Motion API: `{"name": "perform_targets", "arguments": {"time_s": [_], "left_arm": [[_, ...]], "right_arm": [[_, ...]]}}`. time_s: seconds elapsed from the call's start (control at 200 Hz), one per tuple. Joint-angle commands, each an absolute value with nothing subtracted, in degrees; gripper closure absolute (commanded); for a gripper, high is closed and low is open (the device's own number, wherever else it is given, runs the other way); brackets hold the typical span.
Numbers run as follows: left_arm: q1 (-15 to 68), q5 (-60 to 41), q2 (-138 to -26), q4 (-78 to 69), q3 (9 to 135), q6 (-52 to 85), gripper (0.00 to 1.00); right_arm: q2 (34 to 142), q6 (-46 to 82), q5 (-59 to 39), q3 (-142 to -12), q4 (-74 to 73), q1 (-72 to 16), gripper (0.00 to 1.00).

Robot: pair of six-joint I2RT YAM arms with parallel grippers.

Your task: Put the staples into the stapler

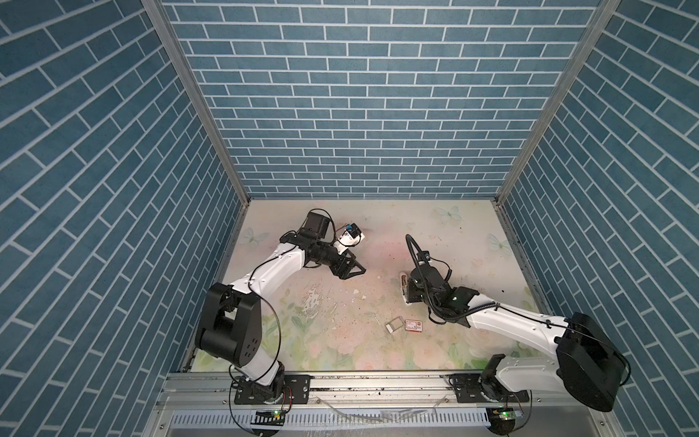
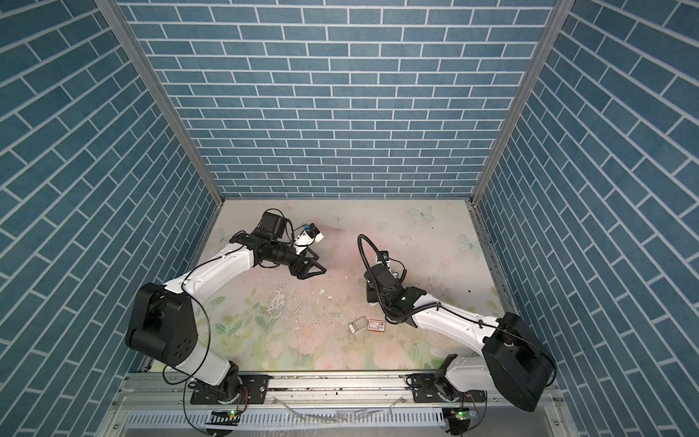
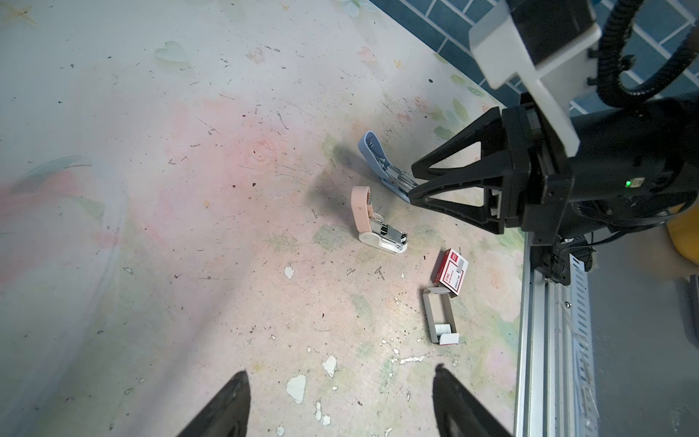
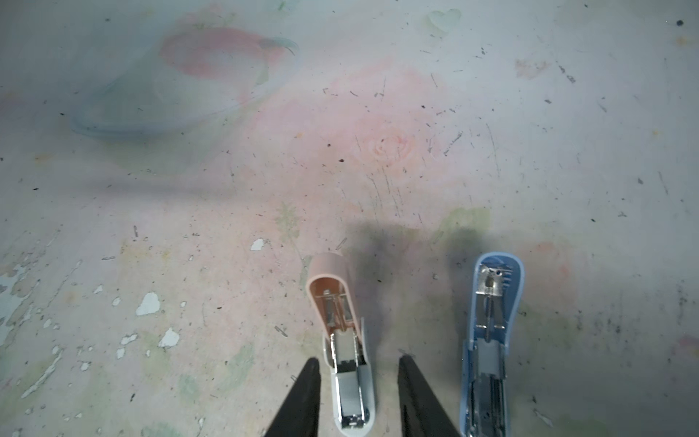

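Note:
A pink stapler [image 4: 333, 295] and a blue stapler [image 4: 495, 295] lie side by side on the floral mat, both with lids swung up and silvery magazines showing. My right gripper [image 4: 358, 359] is open and hovers above the staplers. In the left wrist view the pink stapler [image 3: 363, 212] stands next to the blue stapler [image 3: 372, 151], with the right gripper [image 3: 412, 182] above them. The red-and-white box [image 1: 415, 324] and the grey tray [image 1: 393, 326] lie nearer the front; silvery staples [image 3: 443, 328] rest in the tray. My left gripper [image 1: 359, 265] hangs open and holds nothing.
An aluminium rail [image 1: 378, 382] runs along the front edge. Blue brick walls [image 1: 340, 113] close in the back and both sides. Loose single staples and white peeled patches [image 3: 297, 388] dot the mat between the two arms.

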State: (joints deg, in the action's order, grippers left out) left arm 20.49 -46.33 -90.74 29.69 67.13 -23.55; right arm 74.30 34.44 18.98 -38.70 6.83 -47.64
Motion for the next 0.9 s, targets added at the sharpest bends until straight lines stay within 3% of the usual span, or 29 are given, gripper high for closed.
{"name": "perform_targets", "arguments": {"time_s": [0.0,0.895], "left_arm": [[20.3,-46.53,-90.53,31.02,66.62,-24.52,0.23],[20.31,-47.11,-91.2,30.21,66.27,-24.4,0.23]], "right_arm": [[76.12,33.57,15.84,-40.25,10.19,-45.98,0.64],[85.61,32.79,11.78,-42.69,7.27,-45.09,0.64]]}}
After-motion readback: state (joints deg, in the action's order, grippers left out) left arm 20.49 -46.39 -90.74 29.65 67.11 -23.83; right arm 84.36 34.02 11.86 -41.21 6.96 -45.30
